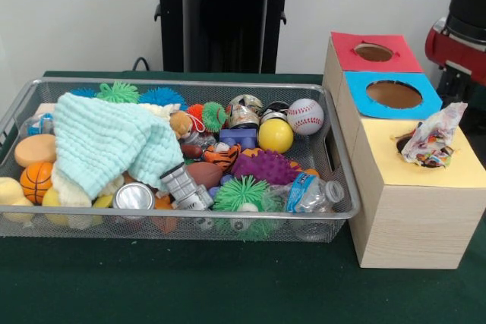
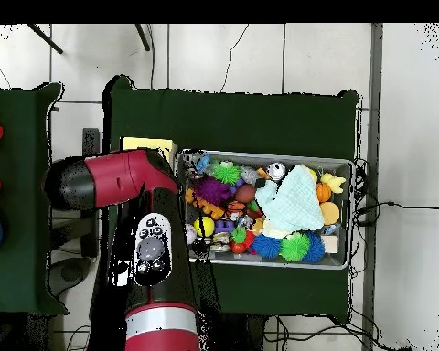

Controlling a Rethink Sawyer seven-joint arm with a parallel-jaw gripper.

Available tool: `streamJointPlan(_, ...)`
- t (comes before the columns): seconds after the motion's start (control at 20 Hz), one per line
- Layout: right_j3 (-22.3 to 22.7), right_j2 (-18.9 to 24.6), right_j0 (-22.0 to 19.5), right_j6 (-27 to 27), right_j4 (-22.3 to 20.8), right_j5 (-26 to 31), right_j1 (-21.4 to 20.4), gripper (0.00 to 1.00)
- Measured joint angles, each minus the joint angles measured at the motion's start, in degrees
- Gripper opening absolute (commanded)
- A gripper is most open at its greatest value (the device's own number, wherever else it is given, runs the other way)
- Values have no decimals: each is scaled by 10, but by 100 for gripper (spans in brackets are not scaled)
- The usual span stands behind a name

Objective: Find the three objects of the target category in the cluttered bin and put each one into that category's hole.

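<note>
A wire mesh bin (image 1: pixel 345 187) holds a jumble of toys and trash. In it lie a silver can (image 1: pixel 134 196) at the front, a crushed plastic bottle (image 1: pixel 310 193) at the front right and a second can (image 1: pixel 244 111) further back. To the right of the bin stands a wooden box with a red hole (image 1: pixel 373 52), a blue hole (image 1: pixel 394 94) and a yellow hole (image 1: pixel 414 146). A crumpled colourful wrapper (image 1: pixel 434 136) sticks out of the yellow hole. Part of my red and black arm (image 1: pixel 462 32) shows at the right edge, and from above the arm (image 2: pixel 123 178) covers the box. Part of my gripper shows at the right edge in front.
A pale green cloth (image 1: pixel 110 142) (image 2: pixel 292 206) covers the bin's left part. Around it lie a baseball (image 1: pixel 305 116), a yellow ball (image 1: pixel 275 135), a small basketball (image 1: pixel 36 180), a purple spiky ball (image 1: pixel 266 165) and green fuzzy balls (image 1: pixel 239 193). Green cloth covers the table (image 1: pixel 190 286).
</note>
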Motion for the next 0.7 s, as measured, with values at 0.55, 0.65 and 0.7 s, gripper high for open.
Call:
streamJointPlan(0.55,0,0,-6,0,-1,-14,10,0)
streamJointPlan(0.65,0,0,-7,0,-1,-14,10,0)
streamJointPlan(0.7,0,0,-7,0,-1,-14,10,0)
